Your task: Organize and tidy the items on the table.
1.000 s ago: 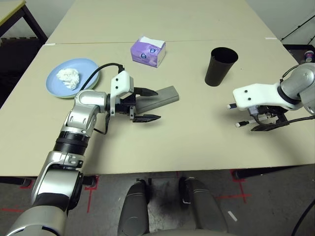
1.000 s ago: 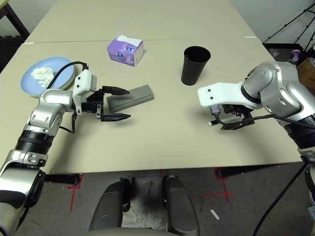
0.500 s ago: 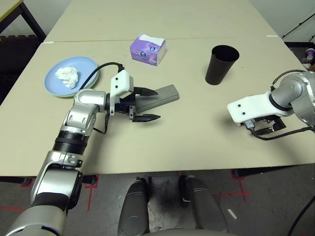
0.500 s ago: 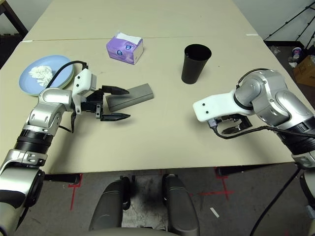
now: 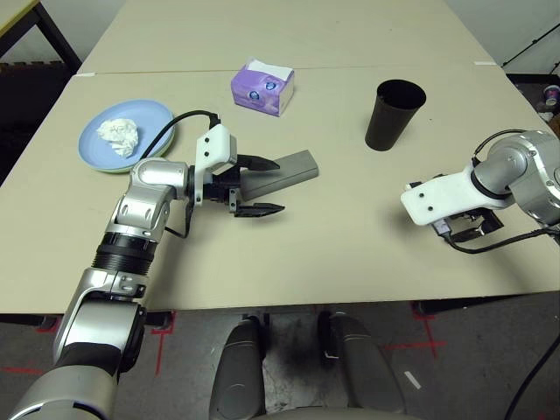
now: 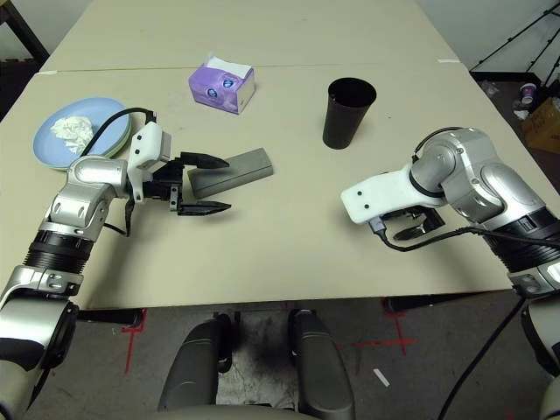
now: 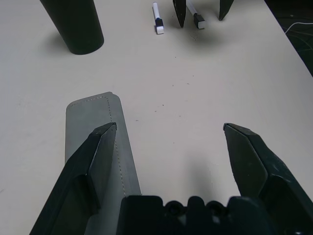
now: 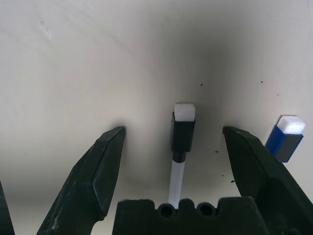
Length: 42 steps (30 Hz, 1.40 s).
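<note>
No legible text, label or number on any item.

right gripper (image 8: 173, 142) | is lowering, pointed down at the table (image 5: 332, 236) | jaws wide, now straddling one white pen (image 8: 182, 147) | pens now being hidden under its white housing in head views
</note>
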Each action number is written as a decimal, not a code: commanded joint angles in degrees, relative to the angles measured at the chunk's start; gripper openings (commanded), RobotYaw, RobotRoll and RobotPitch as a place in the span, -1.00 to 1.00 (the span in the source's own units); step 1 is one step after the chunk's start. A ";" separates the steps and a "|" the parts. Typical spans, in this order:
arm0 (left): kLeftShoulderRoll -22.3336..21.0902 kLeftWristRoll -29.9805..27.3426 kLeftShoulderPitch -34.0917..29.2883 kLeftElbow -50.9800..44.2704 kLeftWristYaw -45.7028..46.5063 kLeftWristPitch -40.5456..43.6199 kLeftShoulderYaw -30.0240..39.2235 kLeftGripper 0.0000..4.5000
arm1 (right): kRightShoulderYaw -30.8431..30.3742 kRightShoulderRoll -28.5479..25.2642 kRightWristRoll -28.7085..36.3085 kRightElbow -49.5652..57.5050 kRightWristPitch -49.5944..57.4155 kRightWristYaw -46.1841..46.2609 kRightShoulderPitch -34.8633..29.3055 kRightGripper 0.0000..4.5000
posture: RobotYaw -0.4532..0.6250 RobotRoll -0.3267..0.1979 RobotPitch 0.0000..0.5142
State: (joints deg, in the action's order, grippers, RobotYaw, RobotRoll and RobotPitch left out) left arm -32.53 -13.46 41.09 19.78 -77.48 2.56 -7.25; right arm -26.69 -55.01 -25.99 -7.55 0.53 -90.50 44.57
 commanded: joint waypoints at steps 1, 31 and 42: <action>-0.54 0.21 -0.30 -1.15 -0.45 0.23 -0.57 1.00 | -0.45 0.56 0.29 0.35 0.13 -0.76 -0.61 0.72 | -0.30 0.25 -0.14; -0.60 0.51 -0.48 -0.34 -0.25 -0.34 -0.61 1.00 | 19.06 16.89 34.77 -14.98 32.70 14.57 26.86 -0.81 | -0.30 0.25 -0.25; -1.26 0.34 -1.72 -0.91 0.07 0.02 -0.28 1.00 | 36.86 26.52 38.33 -9.69 26.70 47.10 16.48 -0.81 | -0.31 0.25 -0.24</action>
State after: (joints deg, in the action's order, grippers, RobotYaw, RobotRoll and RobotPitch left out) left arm -33.38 -13.38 40.12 19.16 -77.25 2.47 -7.36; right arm 8.14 -29.03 11.44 -20.11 28.53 -47.07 62.01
